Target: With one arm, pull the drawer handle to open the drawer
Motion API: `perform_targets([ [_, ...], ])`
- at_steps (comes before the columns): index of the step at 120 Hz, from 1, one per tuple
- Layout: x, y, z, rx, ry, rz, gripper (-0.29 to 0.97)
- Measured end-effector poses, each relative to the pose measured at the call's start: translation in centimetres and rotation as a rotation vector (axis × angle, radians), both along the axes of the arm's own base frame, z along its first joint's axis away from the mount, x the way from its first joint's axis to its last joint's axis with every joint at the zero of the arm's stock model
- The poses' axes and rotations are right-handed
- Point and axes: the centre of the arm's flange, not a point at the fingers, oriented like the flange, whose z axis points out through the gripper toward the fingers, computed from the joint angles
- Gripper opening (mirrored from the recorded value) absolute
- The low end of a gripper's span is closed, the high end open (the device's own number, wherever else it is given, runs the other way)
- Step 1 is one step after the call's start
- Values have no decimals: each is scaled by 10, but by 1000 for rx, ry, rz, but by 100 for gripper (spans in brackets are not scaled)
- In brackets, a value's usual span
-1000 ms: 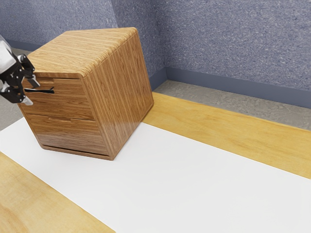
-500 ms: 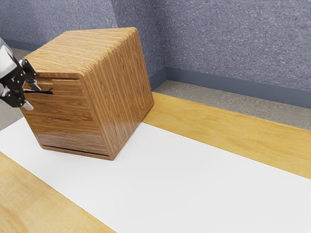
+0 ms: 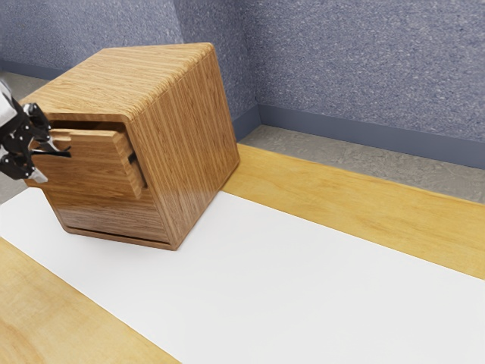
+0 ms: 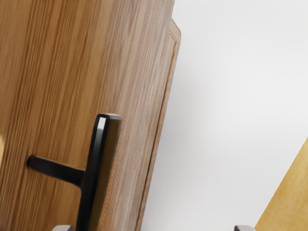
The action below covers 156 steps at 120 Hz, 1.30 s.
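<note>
gripper fingers spread, not clamped, handle lying between them | top drawer partly out of cabinet by tabletop far edge | risk: unclamped handle slips free; skewed pull binds drawer or drags cabinet

The cabinet is a light oak box in the upper left of the frame, turned so one vertical edge faces the camera. Its top drawer is partly open. The front panel stands out from the cabinet's face toward the frame's left edge, with a dark gap above it and at its right end. The panel below lies flush with the face and appears to be a second drawer front. The handle is a slim black bar at the left end of the open drawer's front. In the wrist view the handle runs along the wood grain, held off the panel by a short black post.
</note>
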Motion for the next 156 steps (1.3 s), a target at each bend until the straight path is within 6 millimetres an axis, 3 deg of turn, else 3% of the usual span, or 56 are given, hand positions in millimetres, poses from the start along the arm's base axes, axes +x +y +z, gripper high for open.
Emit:
perform_targets([
  [90,-44,-21,-7,12,15,25,38],
  [139,-71,-32,-3,16,-9,50,27],
  [156,-77,-37,-4,12,-9,51,32],
])
